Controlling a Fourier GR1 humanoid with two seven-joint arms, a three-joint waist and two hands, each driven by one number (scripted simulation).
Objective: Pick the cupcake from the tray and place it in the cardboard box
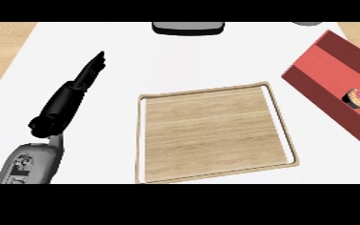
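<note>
White counter (175, 57); pale wood surface (14, 43) at both far corners.

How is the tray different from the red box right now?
The tray is pale wood with a light rim; the box is red. The tray holds nothing, while the box holds the cupcake. The tray shows whole mid-counter; the box is cut off at the right edge. Both are flat and rectangular.

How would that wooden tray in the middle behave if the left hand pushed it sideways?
The wooden tray looks flat and rigid, so it would probably slide as one piece, not flex. Lying flat on the smooth white counter, it seems unlikely to tip. The left hand is open beside it.
</note>
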